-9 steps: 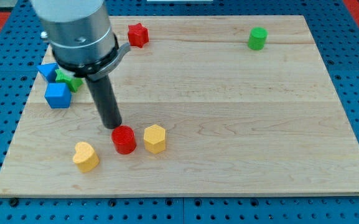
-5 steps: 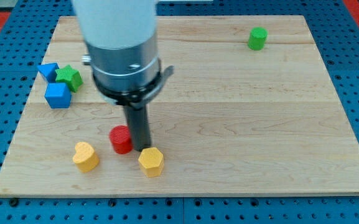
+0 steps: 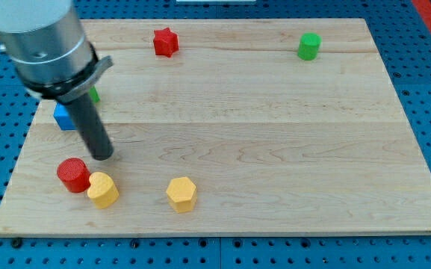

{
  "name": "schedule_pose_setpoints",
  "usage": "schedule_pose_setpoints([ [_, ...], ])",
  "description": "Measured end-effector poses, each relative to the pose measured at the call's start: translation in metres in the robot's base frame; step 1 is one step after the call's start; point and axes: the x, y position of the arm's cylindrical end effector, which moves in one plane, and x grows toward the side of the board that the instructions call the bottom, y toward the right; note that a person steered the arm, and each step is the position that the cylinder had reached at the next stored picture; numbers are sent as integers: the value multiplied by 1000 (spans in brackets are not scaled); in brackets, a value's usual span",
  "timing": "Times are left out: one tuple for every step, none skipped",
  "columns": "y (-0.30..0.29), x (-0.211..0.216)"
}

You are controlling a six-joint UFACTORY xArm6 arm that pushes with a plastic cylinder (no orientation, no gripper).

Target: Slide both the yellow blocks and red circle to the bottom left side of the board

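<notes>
Tip: my tip (image 3: 103, 156) is resting on the board (image 3: 275, 149) just above & right of the red circle, not touching it; arm has no jaws, only a dark rod.
Red circle (image 3: 73, 174): sitting near view's bottom left, touching the yellow heart.
Yellow heart (image 3: 103, 190): lying just right of circle.
Yellow hexagon (image 3: 181, 194): sitting apart, further right along bottom.
Others: red star (image 3: 165, 41) & green cylinder (image 3: 309, 45) at top; blue cube (image 3: 63, 117) and a green block (image 3: 95, 95) partly hiding behind arm.
</notes>
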Motion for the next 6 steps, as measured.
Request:
schedule_pose_setpoints([
  [78,30],
  [85,68],
  [44,77],
  [-12,77],
  [-40,71],
  [39,42],
])
